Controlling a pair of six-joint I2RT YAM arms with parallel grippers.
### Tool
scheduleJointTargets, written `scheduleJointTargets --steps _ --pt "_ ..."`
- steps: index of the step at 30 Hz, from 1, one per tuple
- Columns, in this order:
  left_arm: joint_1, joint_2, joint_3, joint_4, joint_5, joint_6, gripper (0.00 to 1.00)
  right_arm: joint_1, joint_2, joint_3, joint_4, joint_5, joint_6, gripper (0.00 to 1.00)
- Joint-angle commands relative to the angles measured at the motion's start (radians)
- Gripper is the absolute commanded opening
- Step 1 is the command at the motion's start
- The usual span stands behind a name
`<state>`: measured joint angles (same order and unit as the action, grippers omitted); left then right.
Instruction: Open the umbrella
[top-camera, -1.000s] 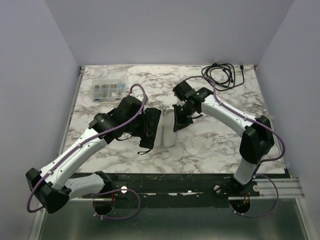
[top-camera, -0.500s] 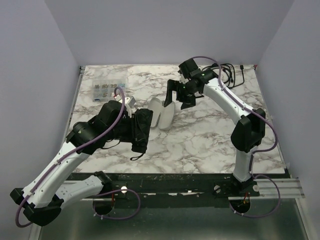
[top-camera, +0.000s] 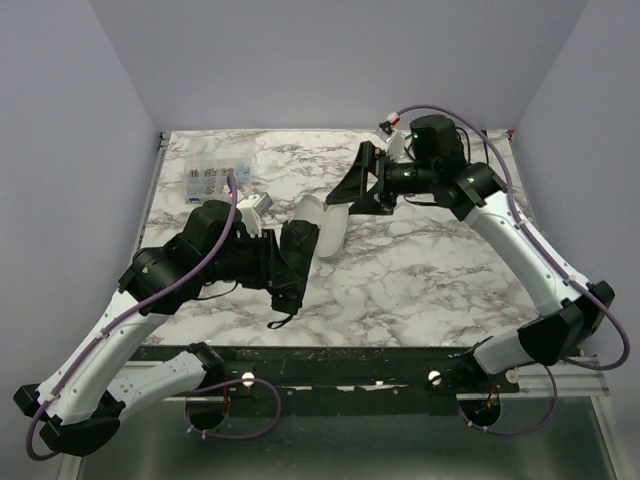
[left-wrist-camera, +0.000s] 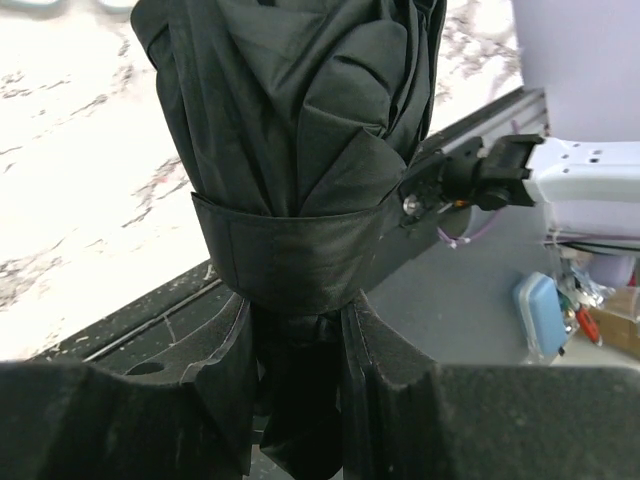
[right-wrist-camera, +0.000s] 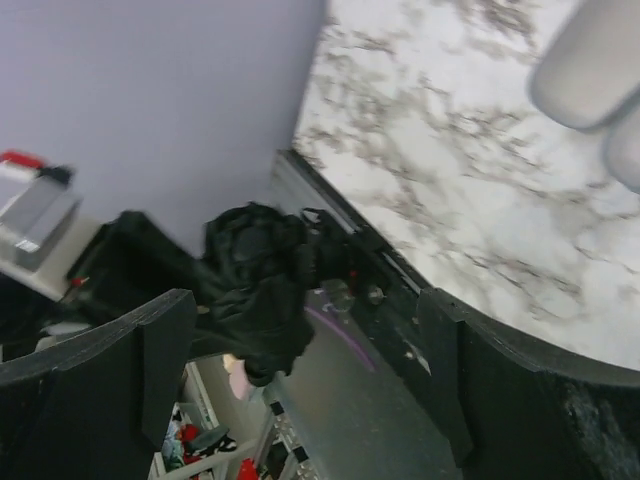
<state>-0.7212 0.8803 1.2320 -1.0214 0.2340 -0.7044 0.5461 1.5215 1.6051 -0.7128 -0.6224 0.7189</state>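
1. The left gripper (top-camera: 276, 262) is clamped around the umbrella (top-camera: 294, 258), a folded black bundle held left of centre over the marble tabletop (top-camera: 430, 280), toward its near edge; whether it rests on the marble cannot be told from above.
2. In the left wrist view, both fingers (left-wrist-camera: 222, 372) press into the dark pleated fabric just below the strap band (left-wrist-camera: 300, 265) that wraps the canopy shut.
3. A thin black wrist loop (top-camera: 283, 316) hangs from the umbrella's near end, toward the near edge.
4. A cream sleeve (top-camera: 324, 222) lies at the middle of the tabletop, just beside the umbrella's far end; whether the two overlap is unclear.
5. The right gripper (top-camera: 363, 186) hangs above the far half of the tabletop, right of the sleeve, its jaws spread wide with nothing between them.
6. From the right wrist camera, the fingers (right-wrist-camera: 160, 355) frame bare marble, the distant dark umbrella and a blurred corner of the sleeve.
7. A clear compartment box (top-camera: 215, 181) sits near the far-left corner.
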Motion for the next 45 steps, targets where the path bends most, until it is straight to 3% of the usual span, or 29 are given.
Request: scheduleJointTargets --steps 1,10,24,30,35,37,41,42,45 --pt "0.002 0.035 0.130 0.091 0.104 0.004 0.00 0.005 -0.085 -0.032 0.178 -0.158 0.143 1.00" --pt "-0.035 0.164 0.265 0.086 0.090 0.029 0.00 0.028 -0.058 0.139 -0.088 -0.036 0.093 1.00" --pt "-0.142 0.258 0.370 0.054 -0.126 0.000 0.00 0.072 -0.006 0.227 -0.220 -0.018 0.063 1.00" --pt "-0.159 0.275 0.391 0.045 -0.144 0.034 0.00 0.112 0.027 0.245 -0.226 -0.009 0.065 0.90" --pt "-0.173 0.284 0.393 0.035 -0.164 0.048 0.00 0.133 0.055 0.265 -0.213 0.000 0.077 0.88" --pt "-0.179 0.280 0.390 0.033 -0.177 0.049 0.00 0.134 0.064 0.272 -0.214 0.000 0.076 0.74" --pt "-0.181 0.253 0.361 0.042 -0.198 0.055 0.00 0.135 0.068 0.279 -0.215 -0.001 0.072 0.29" --pt "-0.181 0.244 0.355 0.044 -0.201 0.059 0.04 0.135 0.069 0.276 -0.210 -0.007 0.072 0.20" --pt "-0.181 0.213 0.336 0.036 -0.226 0.065 0.51 0.135 0.058 0.254 -0.161 -0.049 0.080 0.04"
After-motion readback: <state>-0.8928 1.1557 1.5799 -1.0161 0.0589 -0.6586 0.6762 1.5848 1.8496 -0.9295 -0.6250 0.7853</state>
